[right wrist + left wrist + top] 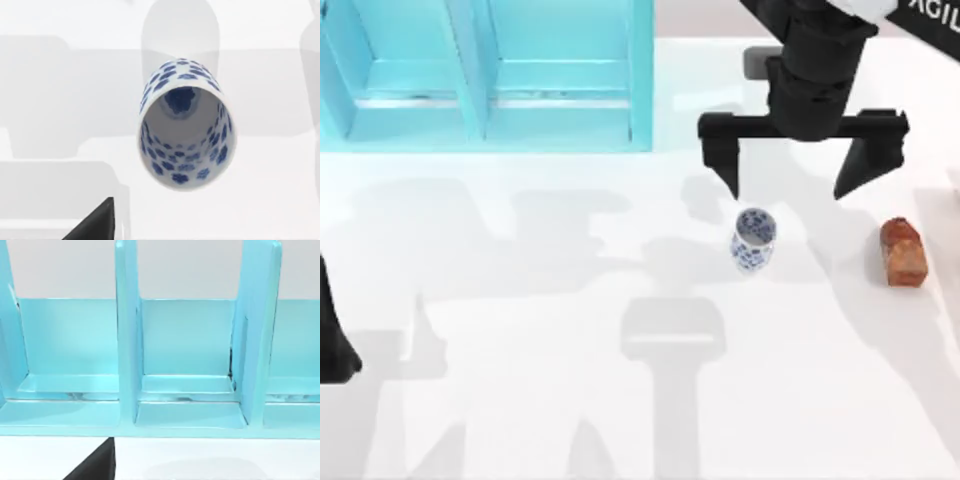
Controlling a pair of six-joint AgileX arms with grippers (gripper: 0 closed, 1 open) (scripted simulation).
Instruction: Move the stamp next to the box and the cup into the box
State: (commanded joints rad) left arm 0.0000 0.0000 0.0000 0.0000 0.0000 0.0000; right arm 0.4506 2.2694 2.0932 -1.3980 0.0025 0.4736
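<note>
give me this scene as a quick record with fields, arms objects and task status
right end effector: open, raised above the table behind the cup, fingers spread wide
left arm: parked at the table's left edge
cup: white with blue flowers, upright on the table, not gripped, mouth open upward in the right wrist view
stamp: reddish-brown block to the right of the cup, apart from it
shelf unit: turquoise, at the back left, with open compartments
task status: cup and stamp both untouched on the table
</note>
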